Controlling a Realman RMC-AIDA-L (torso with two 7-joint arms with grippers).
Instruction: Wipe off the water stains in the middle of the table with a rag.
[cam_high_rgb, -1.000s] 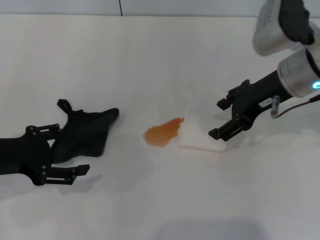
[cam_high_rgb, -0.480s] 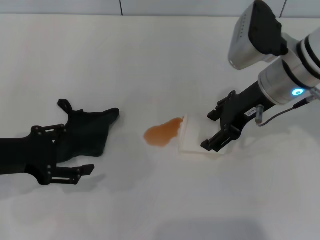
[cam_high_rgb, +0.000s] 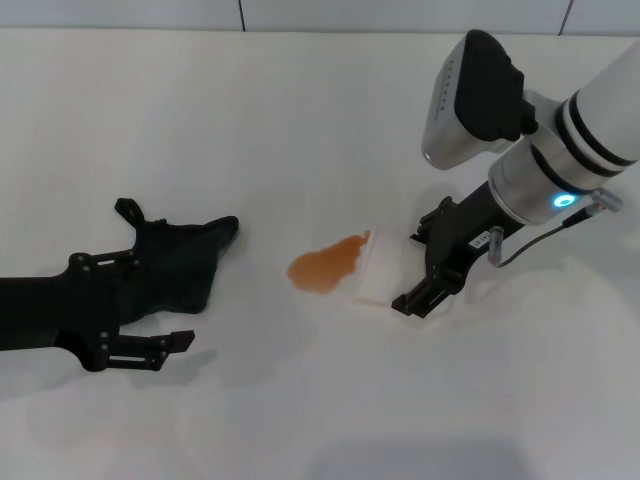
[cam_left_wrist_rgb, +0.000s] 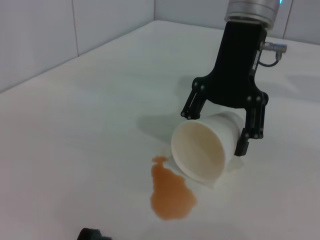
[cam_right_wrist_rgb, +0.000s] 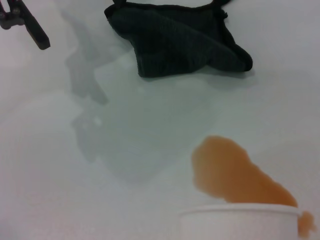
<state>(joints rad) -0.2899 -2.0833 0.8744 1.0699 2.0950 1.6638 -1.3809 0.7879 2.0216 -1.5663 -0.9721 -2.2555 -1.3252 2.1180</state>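
We see the water stains (cam_high_rgb: 327, 265) as an orange-brown puddle near the middle of the white tabletop (cam_high_rgb: 300, 120), its irregular outline running up to the mouth of a white paper cup (cam_high_rgb: 385, 270) that lies tipped on its side just to the right of it; in the left wrist view the cup's open mouth (cam_left_wrist_rgb: 199, 152) faces the puddle (cam_left_wrist_rgb: 170, 192), and in the right wrist view the cup's rim (cam_right_wrist_rgb: 240, 220) sits at the edge of the liquid (cam_right_wrist_rgb: 235, 172); our right gripper (cam_high_rgb: 425, 265) is down at the cup, its jaws apart and standing on either side of the cup's body, one finger (cam_left_wrist_rgb: 252, 120) close against the cup's wall, though we cannot tell whether the jaws touch it; the rag (cam_high_rgb: 175, 265), a black cloth with pointed corners, lies flat on the tabletop well to the left of the puddle, apart from it, with bare white surface between them; our left gripper (cam_high_rgb: 135, 305) hovers above the tabletop at the rag's near side, its jaws apart, the upper one overlapping the cloth's edge and the lower one over bare tabletop beside it; the jaws are not clamped on the rag.
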